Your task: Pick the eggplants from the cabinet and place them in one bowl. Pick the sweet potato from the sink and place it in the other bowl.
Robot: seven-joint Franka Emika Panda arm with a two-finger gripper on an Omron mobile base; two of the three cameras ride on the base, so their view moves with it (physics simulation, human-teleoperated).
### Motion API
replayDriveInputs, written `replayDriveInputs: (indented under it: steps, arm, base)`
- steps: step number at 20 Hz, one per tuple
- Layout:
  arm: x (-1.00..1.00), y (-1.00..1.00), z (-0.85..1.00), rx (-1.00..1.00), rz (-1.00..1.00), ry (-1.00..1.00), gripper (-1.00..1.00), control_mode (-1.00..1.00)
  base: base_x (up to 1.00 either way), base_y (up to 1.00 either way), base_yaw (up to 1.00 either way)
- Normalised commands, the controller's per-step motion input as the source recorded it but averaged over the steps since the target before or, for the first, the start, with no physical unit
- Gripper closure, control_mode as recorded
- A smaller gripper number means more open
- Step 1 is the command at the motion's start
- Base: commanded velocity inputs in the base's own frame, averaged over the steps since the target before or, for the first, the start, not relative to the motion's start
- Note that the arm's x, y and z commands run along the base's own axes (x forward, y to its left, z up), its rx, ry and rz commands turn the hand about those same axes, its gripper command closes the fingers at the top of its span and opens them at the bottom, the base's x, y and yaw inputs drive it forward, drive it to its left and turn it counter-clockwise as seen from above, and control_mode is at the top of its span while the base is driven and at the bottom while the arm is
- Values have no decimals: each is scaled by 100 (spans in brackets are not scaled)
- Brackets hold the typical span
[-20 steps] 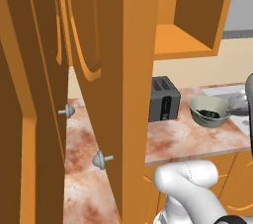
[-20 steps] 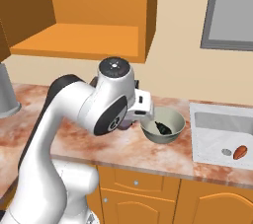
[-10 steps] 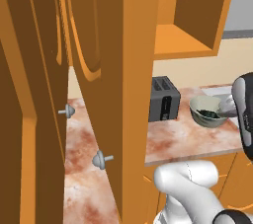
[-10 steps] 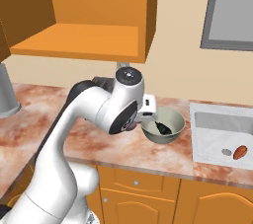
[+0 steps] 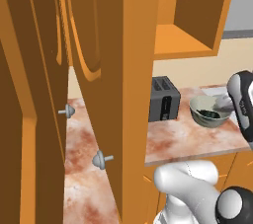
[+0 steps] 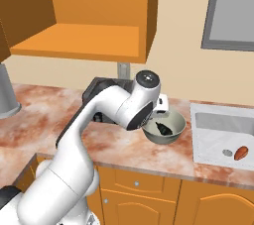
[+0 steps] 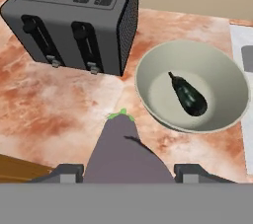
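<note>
Overhead, the cabinet stands open with its shelf bare in the right base view, so the robot looks to be on the second eggplant's delivery. The arm reaches across the counter, past the toaster, toward the grey-green bowl, which already holds one eggplant. In the hand view the gripper pinches a second eggplant between its two tips, stem end forward, above bare counter just short of the bowl's rim. The next move probably calls for carrying it a little farther, until it hangs over the bowl's middle, then spreading the fingers to drop it beside the first. After that the sweet potato, lying in the sink near the drain, remains to be moved; the red bowl cannot be made out. Against the earlier frames, the gripper is still right beside the bowl, while bowl and toaster sit where they were.
</note>
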Motion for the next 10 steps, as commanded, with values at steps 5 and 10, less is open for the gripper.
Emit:
replayDriveInputs:
  steps: [5,10]
  arm:
    - [21,-7,-11,-1,-2,-1,100,-100]
    - [11,0,-29,-6,0,-1,100,-100]
  base:
    - [0,0,0]
    - [0,0,0]
